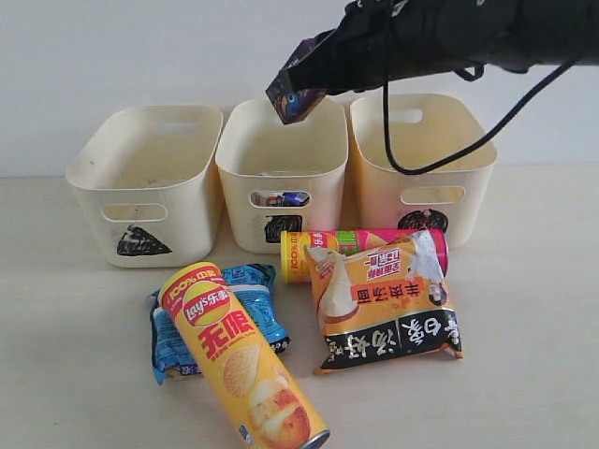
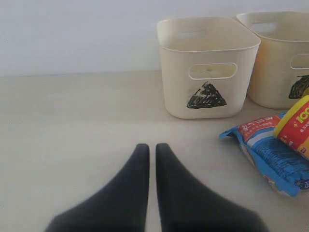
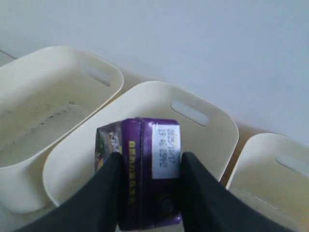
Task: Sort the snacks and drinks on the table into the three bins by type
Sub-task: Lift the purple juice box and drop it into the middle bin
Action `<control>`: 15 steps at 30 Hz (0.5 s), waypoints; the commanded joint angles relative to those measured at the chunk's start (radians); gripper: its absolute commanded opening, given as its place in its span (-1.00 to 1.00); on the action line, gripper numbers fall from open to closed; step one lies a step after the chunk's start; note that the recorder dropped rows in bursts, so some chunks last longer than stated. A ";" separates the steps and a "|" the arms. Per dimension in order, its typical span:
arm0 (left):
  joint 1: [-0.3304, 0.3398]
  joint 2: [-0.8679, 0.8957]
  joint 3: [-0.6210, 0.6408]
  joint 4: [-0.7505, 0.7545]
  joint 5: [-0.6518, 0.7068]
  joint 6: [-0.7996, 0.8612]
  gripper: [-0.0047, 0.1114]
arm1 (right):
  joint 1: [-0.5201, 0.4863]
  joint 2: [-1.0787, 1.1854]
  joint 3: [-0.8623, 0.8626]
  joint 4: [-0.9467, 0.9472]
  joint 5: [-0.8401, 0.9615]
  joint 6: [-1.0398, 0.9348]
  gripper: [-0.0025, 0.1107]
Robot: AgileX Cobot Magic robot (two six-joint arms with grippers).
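Right gripper (image 3: 151, 155) pinching dark purple carton (image 3: 145, 183) — tilted, above middle bin (image 3: 159, 96)

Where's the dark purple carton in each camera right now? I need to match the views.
Exterior view: the dark purple carton is held in the right gripper, up above the middle bin.
Left wrist view: not in it; the left bin and part of the middle bin show.
Right wrist view: clamped between the gripper fingers, over the middle bin.
Shared landmark: the middle bin.

Matt cream plastic bins (image 1: 145, 187) stand on a pale, faintly wood-grained table (image 1: 75, 374) beside a glossy, crinkly blue packet (image 1: 168, 341).
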 commanded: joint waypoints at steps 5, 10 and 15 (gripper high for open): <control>0.000 -0.002 0.003 -0.001 -0.004 0.005 -0.84 | 0.000 0.143 -0.048 -0.012 -0.185 -0.017 -0.96; 0.000 -0.002 0.003 -0.001 -0.004 0.005 -0.84 | 0.000 0.229 -0.110 -0.010 -0.180 -0.017 -0.96; 0.000 -0.002 0.003 -0.001 -0.004 0.005 -0.84 | 0.000 0.259 -0.129 -0.010 -0.168 -0.015 -0.61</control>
